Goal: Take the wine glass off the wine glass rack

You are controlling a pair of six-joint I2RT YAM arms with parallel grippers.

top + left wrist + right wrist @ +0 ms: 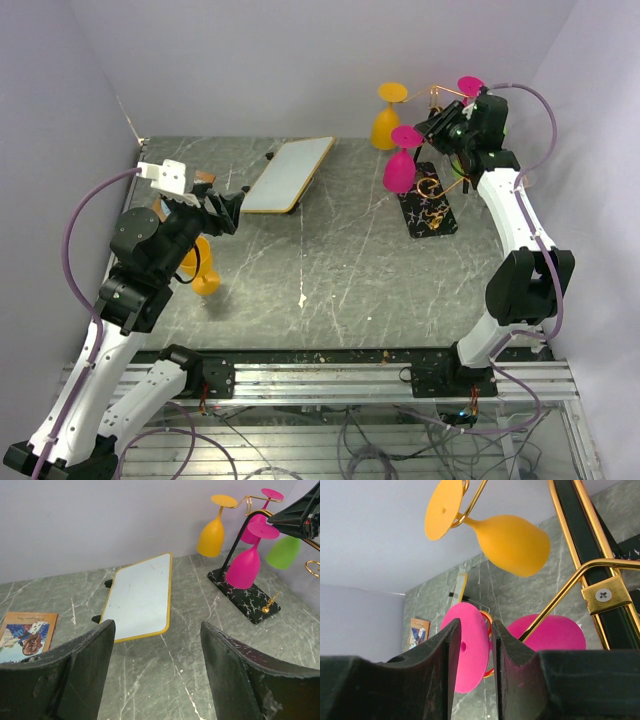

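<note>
Copper-gold wire is seen bent into the wine glass rack (pixel 430 215), which is set on its black, white-veined base at the far right of the grey-green marble counter (pixel 330 280). A dark slanted post is carried by the base, and curled wire arms are spread from it.

Four glasses are hung upside down from those arms by their feet. The pink wine glass (pixel 399 170) is hung on the near-left arm, with its bowl above the left end of the base. A hanging orange glass (pixel 384 125) is placed farther back and to the left. A second pink glass (pixel 272 494) and a green glass (pixel 283 552) are hung on the right side.

The right end effector (pixel 476 627) is raised to the level of the rack arms, just right of the pink wine glass's foot. Its jaws are drawn close together, with only a narrow gap left, and the round pink foot is seen in that gap in the right wrist view. Whether the glass is actually pinched cannot be told.

The left end effector (pixel 156 630) is held above the left part of the counter, well apart from the rack. Its jaws are spread wide and nothing is held between them.

A white board with a yellow rim (pixel 290 172) is propped at a tilt at the far middle of the counter. A small printed booklet (pixel 27 632) is laid flat to its left. A loose orange glass (pixel 205 275) is seen on the counter at the near left, partly hidden by the left arm.
</note>
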